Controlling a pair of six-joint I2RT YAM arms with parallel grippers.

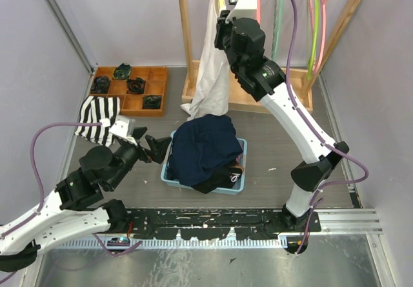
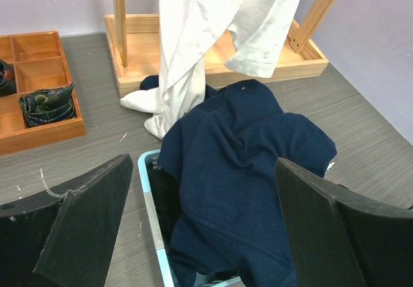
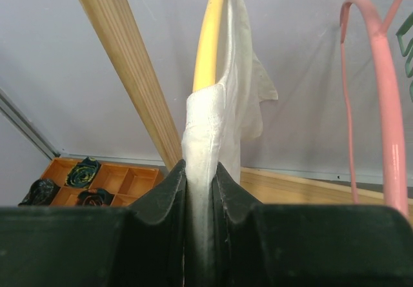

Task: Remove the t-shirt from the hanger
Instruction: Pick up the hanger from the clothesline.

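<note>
On rack [image 1: 184, 35]: one white t-shirt [image 1: 210, 74], one yellow hanger [image 3: 208, 35]; right tool [image 3: 201, 177] clamps it; left tool [image 2: 203, 171] spread wide.

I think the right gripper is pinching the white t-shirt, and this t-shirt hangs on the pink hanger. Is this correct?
Not quite. The right gripper does pinch the white t-shirt, but the t-shirt hangs on the yellow hanger. The pink hanger stands apart to the side with no t-shirt on it. The right wrist view shows this.
</note>
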